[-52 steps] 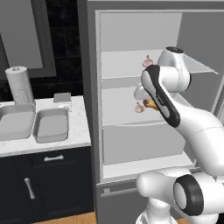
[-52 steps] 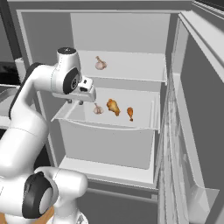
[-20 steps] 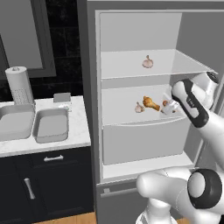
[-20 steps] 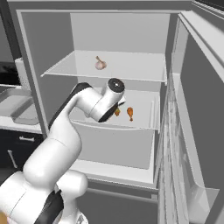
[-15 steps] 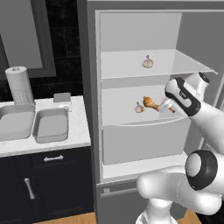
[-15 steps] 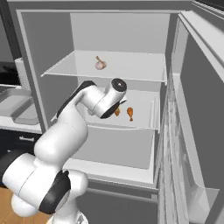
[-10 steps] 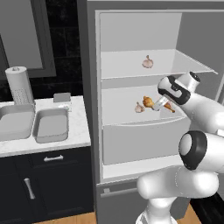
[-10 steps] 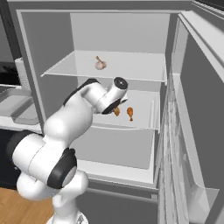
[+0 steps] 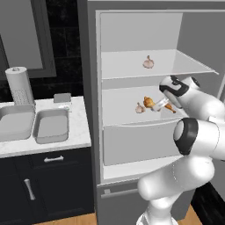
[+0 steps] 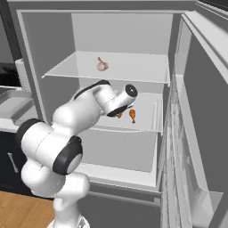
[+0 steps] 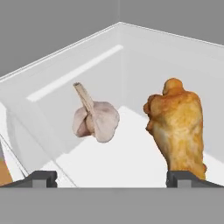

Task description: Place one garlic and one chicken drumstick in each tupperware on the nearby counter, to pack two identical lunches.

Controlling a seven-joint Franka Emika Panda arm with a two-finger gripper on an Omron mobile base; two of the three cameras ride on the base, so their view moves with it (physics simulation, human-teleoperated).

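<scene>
The gripper (image 11: 112, 178) is reaching into the middle shelf (image 9: 127, 115) of the open fridge (image 10: 120, 31), and its jaws are standing wide apart with nothing between them. In the hand view the two fingertips (image 11: 39, 178) are framing the bottom corners, and two pieces of food are lying just ahead. A garlic (image 11: 95, 119) is sitting left of centre, its stem pointing up and away from the jaws. A chicken drumstick (image 11: 179, 127) is standing right of centre, directly over the right fingertip, its long axis running roughly upright in that view, so the meaty end looks nearest the jaws.

From the left base view the garlic (image 9: 139, 107) is lying toward the shelf's front middle and the drumstick (image 9: 149, 103) just beside it, with the gripper (image 9: 161, 104) touching or nearly touching the drumstick's right side. A second drumstick (image 10: 132, 114) is lying further right on the same shelf, and another garlic (image 9: 148, 62) is resting on the shelf above.

Whichever piece is meant, the jaws look off-centre from both: a small sideways shift should be needed before closing. The shelf's back wall is close behind the food, so room to push forward is short.

Both tubs (image 9: 52, 125) are waiting on the counter (image 9: 79, 132), well apart to the left, near its front edge.
</scene>
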